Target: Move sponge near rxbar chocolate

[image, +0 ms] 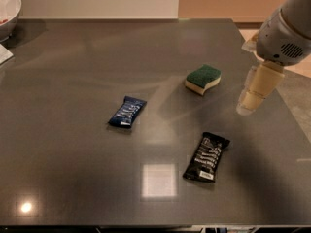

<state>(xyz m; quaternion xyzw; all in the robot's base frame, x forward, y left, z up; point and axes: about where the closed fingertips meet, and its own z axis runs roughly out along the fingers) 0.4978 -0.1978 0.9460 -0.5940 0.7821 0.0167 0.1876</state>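
Though near sponge (203, 78), hand (247, 105) (apart)

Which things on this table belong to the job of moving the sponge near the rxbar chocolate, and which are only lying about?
For the job: sponge, right of centre; rxbar chocolate, nearer the front; end effector, to the right of the sponge.
Lying about: blue bar, left of centre; white bowl, far left corner.

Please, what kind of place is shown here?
Likely a kitchen counter: dark glossy countertop, a sponge, a white bowl at far left. The pincer hovers right of the sponge.
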